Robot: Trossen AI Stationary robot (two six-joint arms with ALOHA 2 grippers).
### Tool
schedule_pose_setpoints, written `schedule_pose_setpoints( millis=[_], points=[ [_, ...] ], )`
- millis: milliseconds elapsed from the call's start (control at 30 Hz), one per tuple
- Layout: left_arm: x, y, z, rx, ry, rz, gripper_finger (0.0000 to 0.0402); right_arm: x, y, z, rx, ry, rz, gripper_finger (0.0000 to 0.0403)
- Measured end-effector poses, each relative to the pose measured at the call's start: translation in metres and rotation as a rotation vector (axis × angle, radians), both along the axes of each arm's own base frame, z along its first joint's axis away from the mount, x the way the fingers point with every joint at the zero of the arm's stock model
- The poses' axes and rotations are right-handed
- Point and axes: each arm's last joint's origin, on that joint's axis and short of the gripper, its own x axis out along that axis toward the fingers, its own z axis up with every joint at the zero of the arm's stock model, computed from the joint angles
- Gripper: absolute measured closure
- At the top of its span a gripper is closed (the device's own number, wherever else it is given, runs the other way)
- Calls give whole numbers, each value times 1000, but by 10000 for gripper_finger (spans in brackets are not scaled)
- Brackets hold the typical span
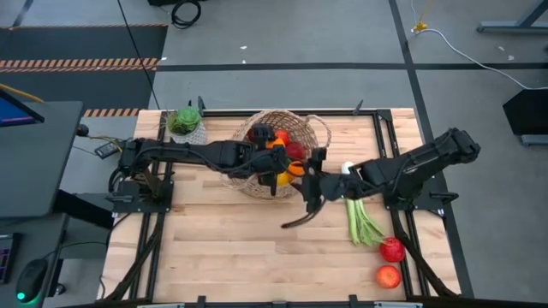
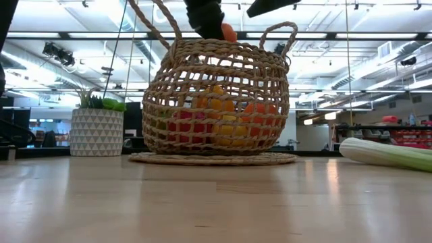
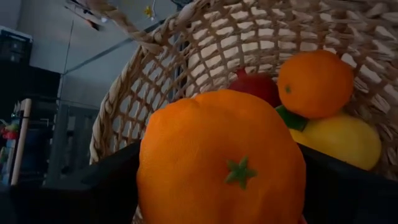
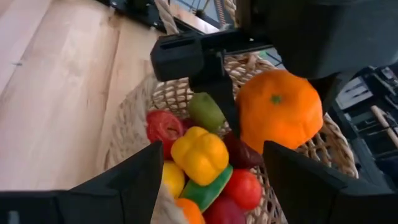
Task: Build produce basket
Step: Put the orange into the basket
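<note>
Apples outstanding: two red apples (image 1: 390,262) are lying at the table's near right corner, not yet loaded.
Leek outstanding: the leek (image 1: 362,218) is lying on the table (image 1: 223,257) just beyond the apples, beside the right arm.
Right gripper: the right gripper (image 1: 312,181) is being held at the basket's near rim, fingers spread, nothing grasped.
Left gripper: the left gripper (image 1: 272,145) is being held over the basket (image 1: 318,130), fingers clamping an orange (image 4: 280,111).
Basket contents: several pieces are already lying inside, among them a yellow pepper (image 4: 199,154).
Progress judged: mostly loaded; orange release, leek and apples remaining.
</note>
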Motion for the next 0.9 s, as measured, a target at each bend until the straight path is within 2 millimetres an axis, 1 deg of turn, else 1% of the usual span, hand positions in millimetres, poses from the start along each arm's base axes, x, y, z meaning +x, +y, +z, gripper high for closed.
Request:
schedule_pose_setpoints(
  millis=[133,367,633,767,900],
  points=[
    [2,0,2,-6,-33,7,47,5,-15,0,35,10,20,124],
    [4,0,3,-17,-74,15,47,11,-39,3,33,-26,-52,124],
    [6,-17,7,-7,-119,-20,47,18,-65,10,32,-105,-110,124],
    [7,-23,9,0,-139,-30,47,18,-81,10,37,-105,-150,124],
    [6,-28,12,-1,-160,-42,47,17,-96,4,24,-65,-209,124]
  ],
)
